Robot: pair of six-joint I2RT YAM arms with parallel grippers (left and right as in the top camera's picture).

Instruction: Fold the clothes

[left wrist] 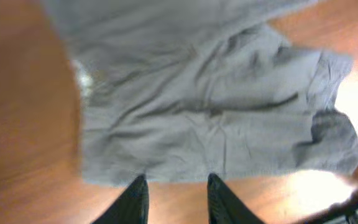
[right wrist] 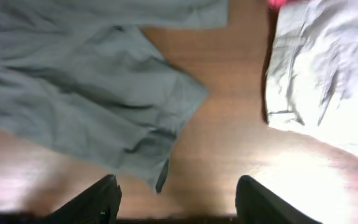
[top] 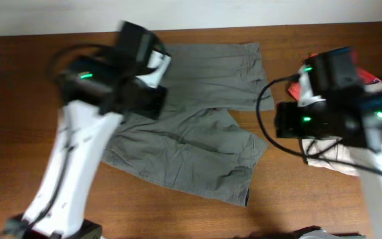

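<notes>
Shorts (top: 197, 126) flat mid-table, unfolded: left gripper (left wrist: 176, 200) narrowly open and empty high above them, right gripper (right wrist: 176, 200) wide and empty high up by a leg hem, so next probably pinch and fold.

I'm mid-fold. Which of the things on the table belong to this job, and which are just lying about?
For the job:
- olive-grey shorts, spread out in the middle

Just lying about:
- beige shorts, off to one side
- red T-shirt, next to the beige shorts
</notes>
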